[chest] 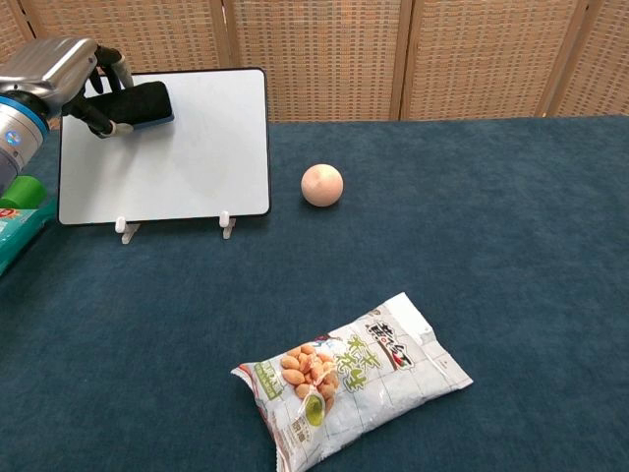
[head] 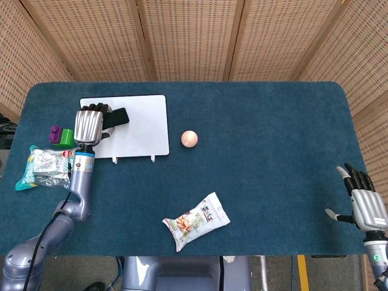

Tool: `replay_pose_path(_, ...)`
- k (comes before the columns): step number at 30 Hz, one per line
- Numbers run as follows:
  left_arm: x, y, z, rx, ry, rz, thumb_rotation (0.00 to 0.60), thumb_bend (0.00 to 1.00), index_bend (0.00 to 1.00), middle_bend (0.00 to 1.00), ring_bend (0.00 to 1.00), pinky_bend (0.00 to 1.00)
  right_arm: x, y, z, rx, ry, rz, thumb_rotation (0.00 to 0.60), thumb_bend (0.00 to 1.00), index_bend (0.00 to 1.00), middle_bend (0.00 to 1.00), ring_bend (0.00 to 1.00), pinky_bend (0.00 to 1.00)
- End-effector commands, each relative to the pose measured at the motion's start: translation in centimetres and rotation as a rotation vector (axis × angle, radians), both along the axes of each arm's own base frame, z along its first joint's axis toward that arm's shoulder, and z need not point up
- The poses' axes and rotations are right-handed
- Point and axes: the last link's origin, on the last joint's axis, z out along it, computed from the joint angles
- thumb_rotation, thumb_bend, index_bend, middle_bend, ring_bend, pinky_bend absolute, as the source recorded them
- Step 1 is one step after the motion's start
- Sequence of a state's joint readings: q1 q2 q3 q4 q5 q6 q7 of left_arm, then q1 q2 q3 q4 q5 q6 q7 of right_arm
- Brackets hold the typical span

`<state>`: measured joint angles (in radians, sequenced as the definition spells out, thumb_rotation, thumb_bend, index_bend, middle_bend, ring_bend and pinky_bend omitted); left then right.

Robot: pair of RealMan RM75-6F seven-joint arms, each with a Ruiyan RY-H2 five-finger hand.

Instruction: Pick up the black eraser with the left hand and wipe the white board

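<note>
A dark blue cloth-covered table stands in front of woven wicker screens. Toward the table's back left, a white board with a thin dark frame stands tilted on two small white feet. The robot's left hand is raised in front of the board's upper left part, its fingers curled around a black eraser that lies across the board's face; the pictures do not make clear whether the eraser actually touches the surface. In the chest view the hand is partly cut off by the left edge, and only the eraser's right end sticks out past the fingers. From overhead most of the eraser shows to the right of the hand. Left of the board sit a small green block and a purple block; in the chest view only a sliver of green shows. In front of them lies a crinkled teal and silver snack packet, partly covered by the left forearm. Just right of the board rests a small peach-coloured ball. Near the table's front edge lies a white bag of peanuts with large Chinese print. The right hand hovers at the far right front corner, seen only from overhead, holding nothing, its fingers extended and slightly apart with the thumb out to the side.
</note>
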<state>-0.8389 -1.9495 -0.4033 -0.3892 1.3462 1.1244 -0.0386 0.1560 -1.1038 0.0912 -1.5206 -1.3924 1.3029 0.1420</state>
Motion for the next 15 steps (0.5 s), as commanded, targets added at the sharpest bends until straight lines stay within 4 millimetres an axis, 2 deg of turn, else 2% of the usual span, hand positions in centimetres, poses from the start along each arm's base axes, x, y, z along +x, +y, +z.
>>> replay_pose_path(1,0.69,0.37,-0.80,-0.003,0.010,0.000,0.600,0.23,0.48,0.49,0.42,0.46,-0.03,-0.05,-0.09,0.004,0.000,-0.002,0.600,0.00,0.00,0.00,0.00,0.00)
replay_pose_path(4,0.74,0.55,-0.90,0.000,0.027,0.005,0.600,0.22,0.48,0.48,0.41,0.46,-0.02,-0.07,-0.16,0.006,0.003,-0.002,0.600,0.00,0.00,0.00,0.00,0.00)
replay_pose_path(6,0.73,0.60,-0.96,0.000,0.031,0.009,0.600,0.20,0.40,0.33,0.29,0.43,-0.01,-0.06,-0.20,0.007,0.004,-0.002,0.600,0.00,0.00,0.00,0.00,0.00)
replay_pose_path(8,0.58,0.68,-1.15,-0.006,0.037,0.022,0.600,0.17,0.21,0.06,0.06,0.25,0.01,-0.05,-0.23,0.007,0.005,-0.001,0.600,0.00,0.00,0.00,0.00,0.00)
replay_pose_path(9,0.47,0.65,-1.23,-0.009,0.044,0.025,0.600,0.16,0.14,0.02,0.02,0.18,0.03,-0.05,-0.25,0.007,0.005,-0.001,0.600,0.00,0.00,0.00,0.00,0.00)
replay_pose_path(11,0.45,0.38,-1.10,0.002,0.044,0.003,0.600,0.13,0.02,0.00,0.00,0.05,0.05,-0.06,-0.28,0.007,0.006,-0.001,0.600,0.00,0.00,0.00,0.00,0.00)
replay_pose_path(15,0.35,0.09,-0.77,0.015,0.021,-0.021,0.600,0.11,0.00,0.00,0.00,0.00,0.12,0.00,-0.30,0.006,0.007,0.002,0.600,0.00,0.00,0.00,0.00,0.00)
